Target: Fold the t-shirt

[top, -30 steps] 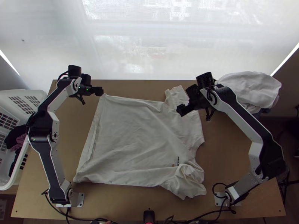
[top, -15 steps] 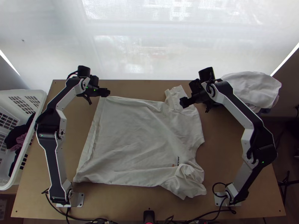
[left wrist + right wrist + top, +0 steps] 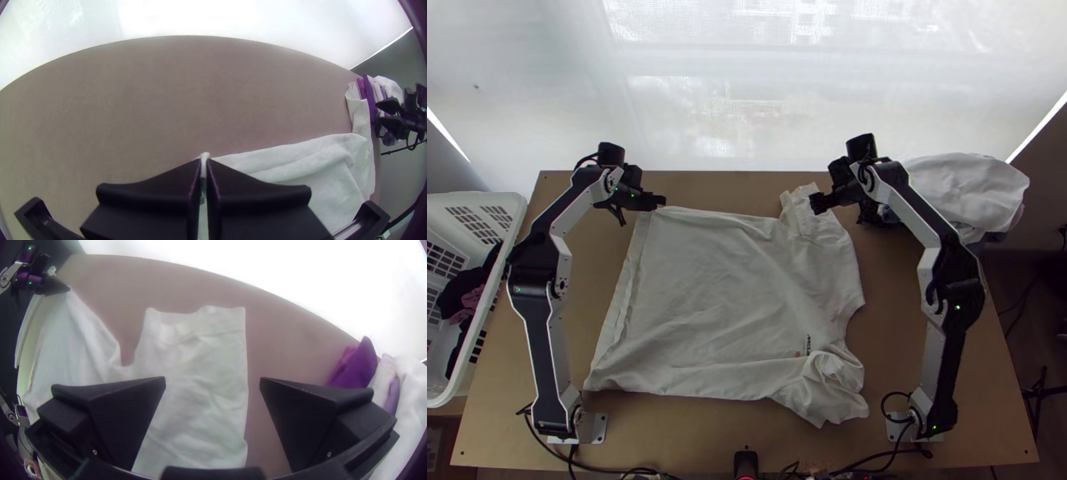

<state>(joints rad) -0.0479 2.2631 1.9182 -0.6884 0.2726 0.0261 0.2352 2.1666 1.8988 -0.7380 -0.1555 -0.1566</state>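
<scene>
T-shirt (image 3: 707, 296) bears small dark print (image 3: 808, 344) near its neckline.

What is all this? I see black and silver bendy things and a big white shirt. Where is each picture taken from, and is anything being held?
It's a robot with two arms: the left arm and the right arm. One picture looks down from high above the wooden table. The other two come from little cameras on the robot's wrists, so black fingers show close up.

A white t-shirt lies mostly spread out, with one sleeve bunched up. The left gripper works like a hand, pinching a bottom corner of the shirt. The right gripper is open above the other sleeve, holding nothing.

Beside the table is a white laundry basket with clothes inside.
</scene>
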